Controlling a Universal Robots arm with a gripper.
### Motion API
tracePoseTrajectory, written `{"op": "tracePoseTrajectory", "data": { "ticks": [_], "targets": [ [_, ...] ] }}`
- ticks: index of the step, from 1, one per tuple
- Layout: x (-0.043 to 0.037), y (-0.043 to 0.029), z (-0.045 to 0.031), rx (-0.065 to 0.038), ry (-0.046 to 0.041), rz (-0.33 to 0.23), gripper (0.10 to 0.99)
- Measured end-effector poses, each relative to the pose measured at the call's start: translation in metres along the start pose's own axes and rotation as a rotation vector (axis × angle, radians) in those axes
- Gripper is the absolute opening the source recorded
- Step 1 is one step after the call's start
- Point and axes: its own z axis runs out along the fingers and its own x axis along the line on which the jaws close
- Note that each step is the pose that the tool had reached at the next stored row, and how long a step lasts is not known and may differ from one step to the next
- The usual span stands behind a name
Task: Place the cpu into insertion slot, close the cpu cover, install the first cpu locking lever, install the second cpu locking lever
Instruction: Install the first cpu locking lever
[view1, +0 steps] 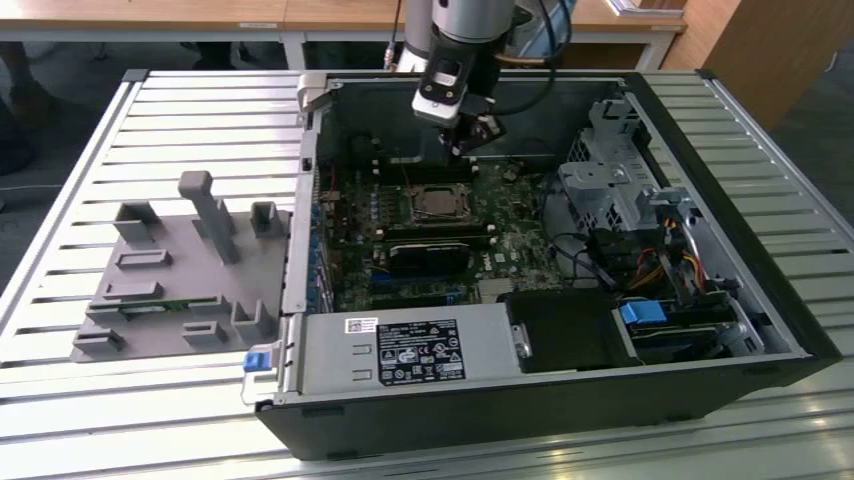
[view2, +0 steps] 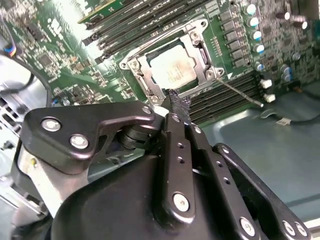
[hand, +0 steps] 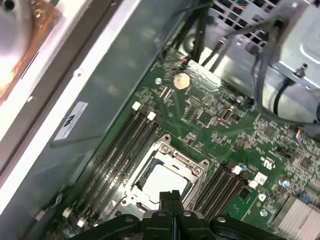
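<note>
the slatted metal tabletop (view1: 80, 420) carries an open black computer case (view1: 561, 405), lying on its side with its interior facing up. on the exterior view's left, just beside the case, sits a grey fixture tray (view1: 160, 300) with upright posts and shallow pockets. the robot arm (view1: 461, 30) reaches down into the far part of the case. a silver-grey power supply (view1: 400, 355) fills the near corner of the case, and a metal drive cage (view1: 607, 195) with coloured cables stands on the exterior view's right. the green motherboard (view1: 514, 235) covers the case floor between them.

the gripper (view1: 463, 145) hangs above the board, near the insertion slot and on the slot's far side in the exterior view. in both wrist views its two black fingers are pressed together – nothing is held between them (view2: 177, 103) (hand: 170, 196). in the second wrist view the fingertips overlap the edge of the slot; whether they touch it cannot be told.

the insertion slot (view2: 132, 64) lies between banks of long black memory slots (hand: 117, 145). the cpu cover (view2: 199, 47) lies flat over the slot, and its square window frames the chip. the cpu (view2: 171, 67) is seated in the slot – its pale metal top shows through the window (hand: 167, 181). a thin metal lever (view2: 240, 92) runs out from one corner of the slot across the adjacent memory slots.
</note>
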Motion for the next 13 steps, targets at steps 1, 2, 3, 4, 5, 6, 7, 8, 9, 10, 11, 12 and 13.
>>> {"op": "tracePoseTrajectory", "data": {
  "ticks": [1, 2, 3, 4, 5, 6, 7, 8, 9, 10, 11, 12, 13],
  "targets": [
    [0.0, 0.0, 0.0, 0.0, 0.0003, -0.02, 0.106],
    [0.0, 0.0, 0.0, 0.001, 0.0005, -0.038, 0.106],
    [0.0, 0.0, 0.0001, 0.001, 0.0008, -0.056, 0.106],
    [0.0, 0.0, 0.0001, 0.002, 0.001, -0.073, 0.106],
    [0.0, 0.0, 0.0001, 0.002, 0.0013, -0.092, 0.106],
    [0.0, 0.0, 0.0001, 0.002, 0.0015, -0.109, 0.106],
    [0.0, 0.0, 0.0002, 0.003, 0.0018, -0.127, 0.106],
    [0.0, 0.0, 0.0002, 0.003, 0.0021, -0.145, 0.106],
    [0.0, 0.0, 0.0002, 0.004, 0.0024, -0.165, 0.106],
    [0.0, 0.0, 0.0002, 0.004, 0.0027, -0.182, 0.106],
    [0.0, 0.0, 0.0003, 0.004, 0.0029, -0.198, 0.106],
    [0.0, 0.0, 0.0003, 0.005, 0.0031, -0.213, 0.106],
    [0.0, 0.0, 0.0003, 0.005, 0.0034, -0.23, 0.106]
  ]
}}
